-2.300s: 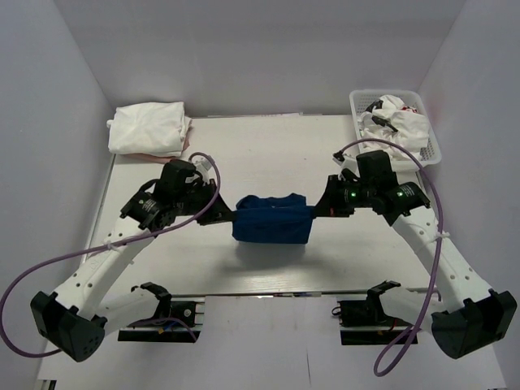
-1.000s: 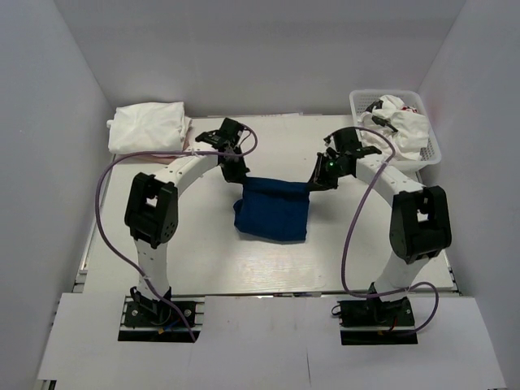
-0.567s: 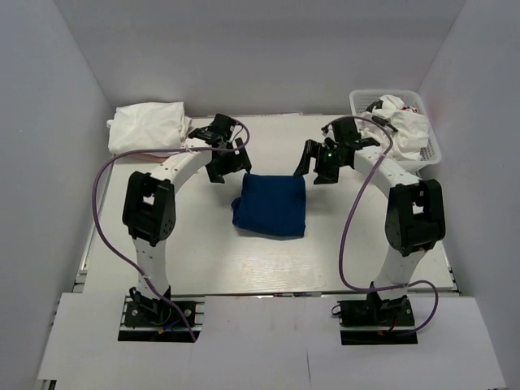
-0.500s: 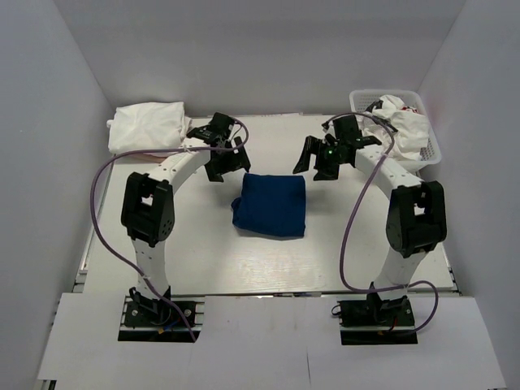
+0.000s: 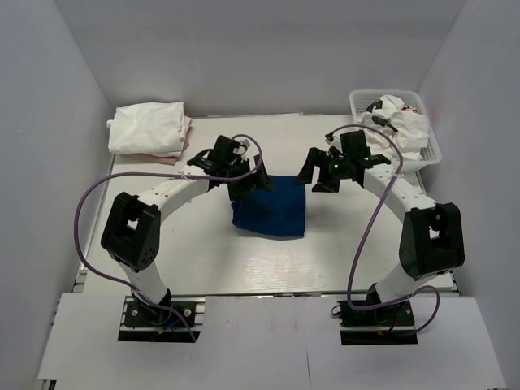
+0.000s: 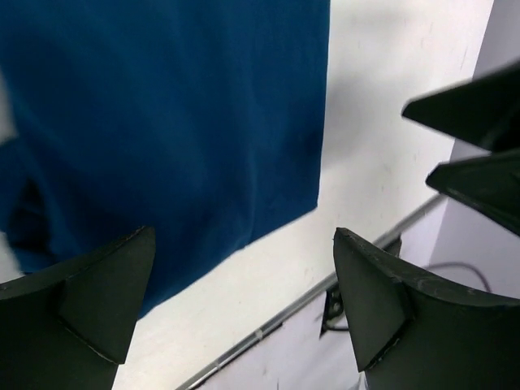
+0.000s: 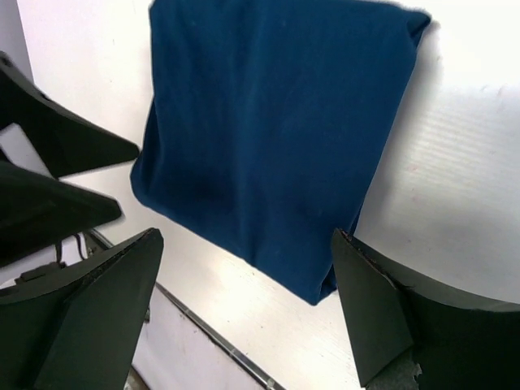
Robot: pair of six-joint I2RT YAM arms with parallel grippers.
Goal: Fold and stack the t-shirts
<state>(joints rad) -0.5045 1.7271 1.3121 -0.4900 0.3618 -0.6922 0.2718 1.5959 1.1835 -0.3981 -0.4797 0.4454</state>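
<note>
A navy blue t-shirt (image 5: pixel 272 210) lies folded into a flat rectangle in the middle of the table. My left gripper (image 5: pixel 250 184) hovers open over its far-left corner, nothing between the fingers. My right gripper (image 5: pixel 317 176) stands open just past the far-right corner. In the left wrist view the navy t-shirt (image 6: pixel 162 122) fills the upper left above the open left gripper (image 6: pixel 244 236). The right wrist view shows the whole folded t-shirt (image 7: pixel 268 138) above the open right gripper (image 7: pixel 246 234). A folded white t-shirt (image 5: pixel 149 128) rests at the back left.
A white mesh basket (image 5: pixel 354 104) at the back right holds crumpled white t-shirts (image 5: pixel 402 118) with a red mark. A pink edge (image 5: pixel 165 159) shows under the white pile. White walls close in on three sides.
Both grippers were shut on the navy t-shirt's far corners; they have let go and opened. The shirt now lies flat, and the left gripper has moved nearer, over its corner.
</note>
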